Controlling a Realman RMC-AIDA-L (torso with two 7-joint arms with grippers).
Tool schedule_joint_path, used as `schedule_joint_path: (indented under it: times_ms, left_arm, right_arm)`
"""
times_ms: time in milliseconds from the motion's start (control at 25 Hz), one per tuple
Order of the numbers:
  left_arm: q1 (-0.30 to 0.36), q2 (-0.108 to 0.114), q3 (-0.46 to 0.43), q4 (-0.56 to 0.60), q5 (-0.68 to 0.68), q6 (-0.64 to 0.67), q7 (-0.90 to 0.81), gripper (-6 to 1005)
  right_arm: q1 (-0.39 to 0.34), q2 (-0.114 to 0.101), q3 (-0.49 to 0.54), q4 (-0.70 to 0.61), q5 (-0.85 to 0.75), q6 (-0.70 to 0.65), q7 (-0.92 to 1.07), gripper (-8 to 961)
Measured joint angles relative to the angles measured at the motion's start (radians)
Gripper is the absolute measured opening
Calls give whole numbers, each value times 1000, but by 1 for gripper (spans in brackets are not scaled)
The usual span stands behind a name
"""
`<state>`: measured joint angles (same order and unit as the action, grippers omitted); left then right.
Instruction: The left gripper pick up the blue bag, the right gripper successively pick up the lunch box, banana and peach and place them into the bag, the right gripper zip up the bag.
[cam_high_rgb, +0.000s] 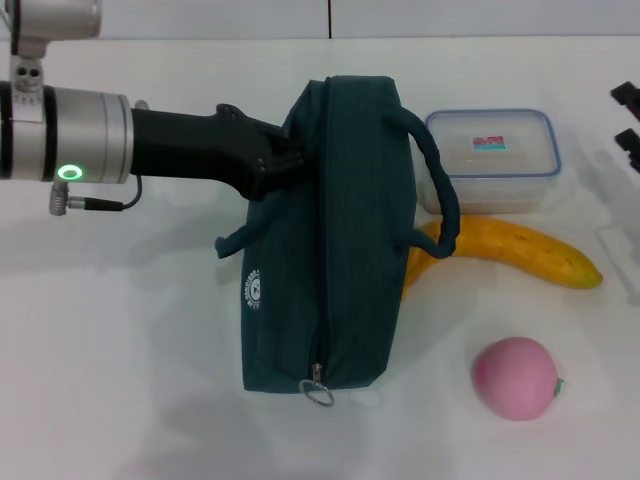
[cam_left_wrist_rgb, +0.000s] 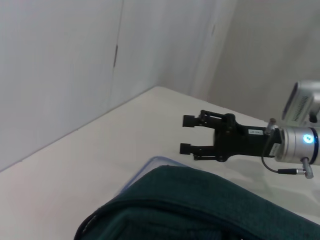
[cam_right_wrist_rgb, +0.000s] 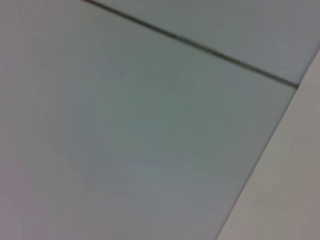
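On the left of the head view, the left gripper (cam_high_rgb: 283, 152) reaches across the white bench (cam_high_rgb: 120, 330), its fingers pressed against the left side of the blue bag (cam_high_rgb: 330, 250); whether they pinch the fabric cannot be told. The bag stands mid-bench, zipper closed, ring pull at its near end. Behind its right side sits the lunch box (cam_high_rgb: 492, 160), the banana (cam_high_rgb: 520, 250) just in front, partly behind the bag. The peach (cam_high_rgb: 515, 377) lies nearer. The right gripper (cam_left_wrist_rgb: 192, 135) is moving at far right, jaws apart, empty.
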<state>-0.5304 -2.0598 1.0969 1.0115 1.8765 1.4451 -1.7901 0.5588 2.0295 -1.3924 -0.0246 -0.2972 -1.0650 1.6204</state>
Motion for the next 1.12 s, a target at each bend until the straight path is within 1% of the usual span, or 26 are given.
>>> schedule_joint_path:
  times_ms: [240, 440, 600, 720, 840, 960, 1040, 1120]
  left_arm:
    - [-7, -6, 4, -6, 1, 0, 0, 124]
    - [-7, -15, 12, -8, 13, 0, -1, 124]
    - [-8, -19, 13, -8, 15, 0, 0, 122]
    - [-8, -20, 13, -10, 15, 0, 0, 121]
    - [-8, -20, 12, -15, 15, 0, 1, 121]
    - [-7, -20, 12, -19, 15, 0, 2, 120]
    - [-3, -20, 12, -20, 15, 0, 2, 120]
    - [-1, -20, 12, -21, 17, 0, 3, 119]
  right_arm:
    - [2, -1, -113, -62, 7, 30, 63, 801]
    - [-5, -2, -156, -87, 9, 64, 101, 800]
    - [-8, -2, -187, -97, 10, 77, 127, 799]
    - [-11, -2, -247, -119, 27, 93, 150, 799]
    - [-21, -2, -343, -146, 103, 104, 158, 798]
    - [-40, -2, -471, -189, 227, 122, 153, 798]
    - [-46, -2, -516, -205, 285, 128, 140, 798]
    - [-48, -2, -521, -209, 304, 127, 135, 797]
